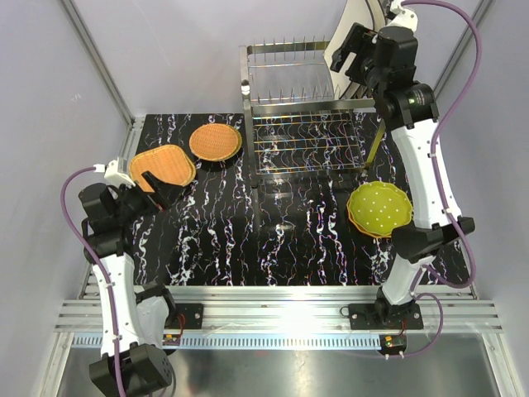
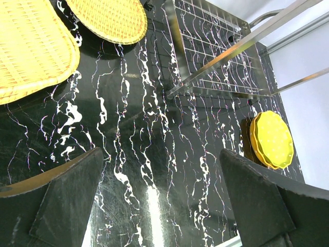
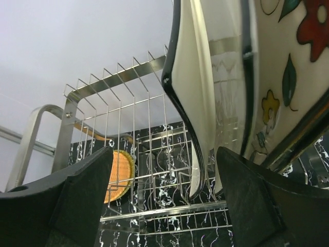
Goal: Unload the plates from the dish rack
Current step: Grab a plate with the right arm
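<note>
The steel dish rack (image 1: 304, 107) stands at the back of the table. At its right end two plates stand upright between the prongs: a cream plate with a dark rim (image 3: 198, 87) and a flower-patterned plate (image 3: 290, 67). My right gripper (image 1: 349, 51) (image 3: 164, 195) is open right at them, and the cream plate's lower edge lies between its fingers without visibly touching. My left gripper (image 1: 159, 187) (image 2: 159, 200) is open above bare table, beside a squarish orange woven plate (image 1: 163, 165) (image 2: 31, 46).
A round orange woven plate (image 1: 216, 142) (image 2: 110, 18) lies left of the rack, also seen through the wires (image 3: 119, 175). Lime-green dotted plates (image 1: 379, 208) (image 2: 272, 139) are stacked front right of the rack. White walls enclose the black marbled table (image 1: 248, 240).
</note>
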You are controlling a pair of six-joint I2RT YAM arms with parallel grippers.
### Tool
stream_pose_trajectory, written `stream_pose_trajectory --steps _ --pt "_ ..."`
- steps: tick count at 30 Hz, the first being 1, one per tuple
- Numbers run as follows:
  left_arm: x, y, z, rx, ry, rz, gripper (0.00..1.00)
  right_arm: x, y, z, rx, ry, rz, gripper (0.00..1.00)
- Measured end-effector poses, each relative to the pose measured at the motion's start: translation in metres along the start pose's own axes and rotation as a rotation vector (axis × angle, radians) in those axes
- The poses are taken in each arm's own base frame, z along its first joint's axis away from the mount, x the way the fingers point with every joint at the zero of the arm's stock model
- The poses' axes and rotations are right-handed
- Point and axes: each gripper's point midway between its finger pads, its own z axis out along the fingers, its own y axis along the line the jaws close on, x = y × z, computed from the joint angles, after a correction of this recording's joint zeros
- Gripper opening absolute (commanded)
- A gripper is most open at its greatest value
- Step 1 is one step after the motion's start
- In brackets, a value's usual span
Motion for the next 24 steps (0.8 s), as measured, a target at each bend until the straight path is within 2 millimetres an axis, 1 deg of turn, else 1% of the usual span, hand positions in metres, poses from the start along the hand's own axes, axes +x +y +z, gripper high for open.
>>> stream_pose_trajectory --steps 5,12,19,24 --pt "0.0 0.0 0.0 0.0 0.0 0.0 0.99 0.005 -0.002 0.013 0.012 -0.005 -0.029 0.87" --pt "-0.003 -0.001 0.0 0.002 -0.003 0.0 0.99 -0.004 -0.002 0.02 0.019 -0.057 -0.066 0.84" --pt "-0.009 -0.003 0.001 0.004 -0.01 0.006 0.99 -0.006 -0.009 0.034 0.065 -0.116 -0.128 0.76" --pt "-0.012 -0.003 0.002 0.006 -0.016 0.004 0.99 -0.003 -0.014 0.046 0.113 -0.17 -0.196 0.71"
